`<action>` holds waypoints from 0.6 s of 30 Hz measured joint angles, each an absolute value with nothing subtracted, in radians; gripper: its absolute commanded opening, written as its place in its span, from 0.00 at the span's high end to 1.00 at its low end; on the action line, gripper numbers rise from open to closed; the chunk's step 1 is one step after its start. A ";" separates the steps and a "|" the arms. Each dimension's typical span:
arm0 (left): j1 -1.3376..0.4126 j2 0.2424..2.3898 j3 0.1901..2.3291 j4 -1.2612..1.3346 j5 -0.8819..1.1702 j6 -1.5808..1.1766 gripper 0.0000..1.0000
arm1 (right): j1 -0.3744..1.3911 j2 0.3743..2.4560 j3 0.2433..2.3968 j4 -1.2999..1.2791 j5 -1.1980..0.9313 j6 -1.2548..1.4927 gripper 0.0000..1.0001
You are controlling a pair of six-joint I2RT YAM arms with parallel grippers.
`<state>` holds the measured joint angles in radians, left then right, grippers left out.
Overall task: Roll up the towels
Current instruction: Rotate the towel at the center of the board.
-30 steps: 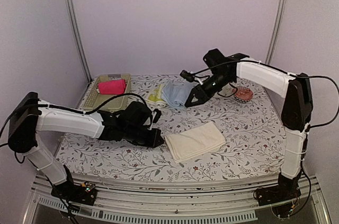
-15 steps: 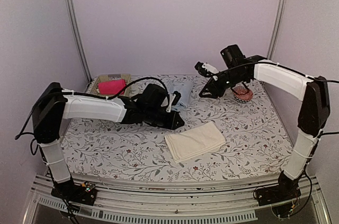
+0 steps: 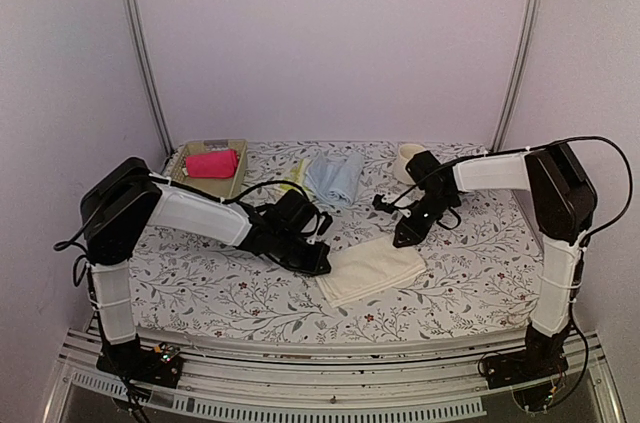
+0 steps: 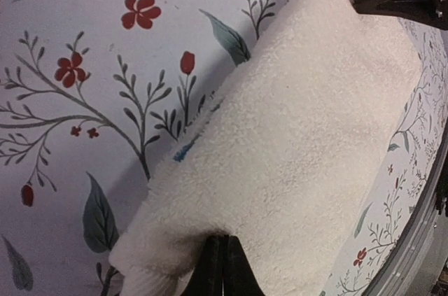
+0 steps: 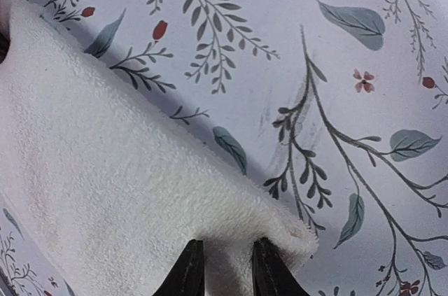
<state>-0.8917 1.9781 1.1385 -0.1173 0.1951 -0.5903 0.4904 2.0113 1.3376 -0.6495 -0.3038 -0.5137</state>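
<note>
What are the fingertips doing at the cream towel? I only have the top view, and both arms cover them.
Observer: In the left wrist view the left gripper is shut, its tips over an edge of the cream towel, close to a corner.
Operator: Is cloth pinched between them?
Observer: I cannot tell. The tips meet with only a thin line between them.
Operator: And the right one?
Observer: In its own wrist view the right gripper is open. Its fingers stand apart over another corner of the towel, and cloth shows in the gap.
</note>
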 measured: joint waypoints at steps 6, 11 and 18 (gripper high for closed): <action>-0.836 1.985 1.150 -0.125 0.192 -0.563 1.00 | 0.493 1.955 1.241 -0.560 -0.279 -0.525 0.74; -0.767 2.024 1.219 -0.169 0.171 -0.502 1.00 | 0.593 1.864 1.129 -0.590 -0.317 -0.546 0.73; -0.694 2.143 1.463 -0.279 0.122 -0.385 0.94 | 0.775 1.838 1.131 -0.812 -0.578 -0.599 0.70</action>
